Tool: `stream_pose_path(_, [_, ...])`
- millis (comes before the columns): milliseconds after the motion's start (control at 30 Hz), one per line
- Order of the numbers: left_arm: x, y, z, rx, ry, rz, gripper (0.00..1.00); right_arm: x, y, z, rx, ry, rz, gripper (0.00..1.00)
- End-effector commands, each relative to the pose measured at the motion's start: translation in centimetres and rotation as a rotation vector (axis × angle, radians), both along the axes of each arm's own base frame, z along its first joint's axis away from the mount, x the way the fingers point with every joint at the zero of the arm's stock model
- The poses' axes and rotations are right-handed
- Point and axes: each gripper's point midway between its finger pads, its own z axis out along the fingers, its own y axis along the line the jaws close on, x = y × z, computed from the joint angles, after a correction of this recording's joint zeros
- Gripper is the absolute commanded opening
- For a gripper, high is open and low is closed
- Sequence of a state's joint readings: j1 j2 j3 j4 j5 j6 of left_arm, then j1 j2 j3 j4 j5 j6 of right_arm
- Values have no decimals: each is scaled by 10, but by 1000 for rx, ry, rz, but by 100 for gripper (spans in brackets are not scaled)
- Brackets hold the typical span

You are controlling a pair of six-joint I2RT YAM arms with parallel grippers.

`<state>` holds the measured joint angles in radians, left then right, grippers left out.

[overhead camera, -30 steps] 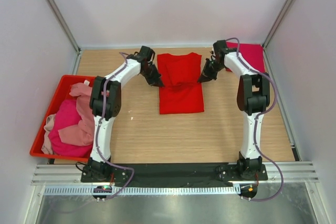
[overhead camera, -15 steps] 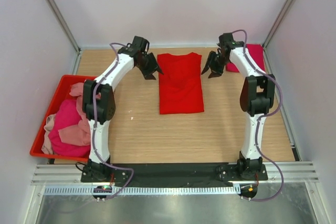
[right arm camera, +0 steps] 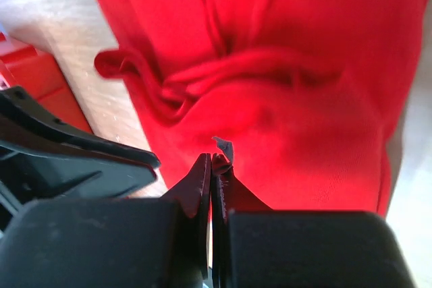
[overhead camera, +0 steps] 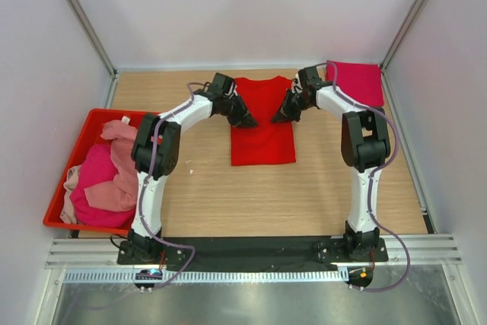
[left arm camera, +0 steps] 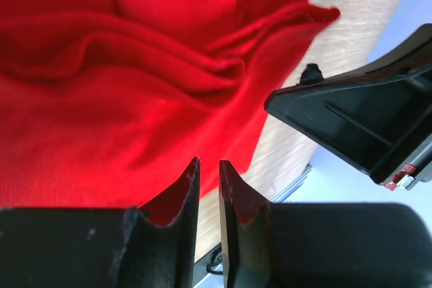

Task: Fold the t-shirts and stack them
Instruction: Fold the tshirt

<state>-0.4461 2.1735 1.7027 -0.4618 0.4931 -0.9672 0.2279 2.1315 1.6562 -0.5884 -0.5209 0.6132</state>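
Observation:
A bright red t-shirt [overhead camera: 262, 131] lies folded into a long rectangle in the middle of the table. A bunched ridge crosses it in the left wrist view [left arm camera: 135, 79] and the right wrist view [right arm camera: 304, 92]. My left gripper [overhead camera: 245, 118] is over the shirt, just left of its centre; its jaws [left arm camera: 208, 161] are almost together with a thin gap and nothing in it. My right gripper [overhead camera: 280, 116] is over the shirt, just right of its centre, shut and empty [right arm camera: 211, 156]. A magenta t-shirt [overhead camera: 358, 81] lies flat at the back right corner.
A red plastic bin [overhead camera: 57, 203] stands at the left edge, holding a pale pink shirt [overhead camera: 122, 142] and a magenta-crimson shirt [overhead camera: 99, 176]. Walls close in the table on the left, back and right. Each wrist view shows the other arm's gripper close by.
Both grippers have moved from the shirt's left and right edges inward, to its middle. The shirt lies in the same place.

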Motion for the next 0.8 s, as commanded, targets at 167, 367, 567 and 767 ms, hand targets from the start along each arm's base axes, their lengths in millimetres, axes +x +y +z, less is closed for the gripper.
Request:
stream_pose_path(167, [29,-28,-4,-172,-33,-30,17,31,13,-17,123,-35,-26,1])
stream_pose_path(367, [61,-22,-14,-210,-55,-2,17,54,-2,-28,183,-51,-83,1])
stream_pose_path(567, [88,6,-31,-213,-41,60,17,78,-33,-37,215,-46,-163,1])
stream_pose_path(767, [97,19,-20,-246,-41,72,18,93,-51,-26,218,-59,-185,1])
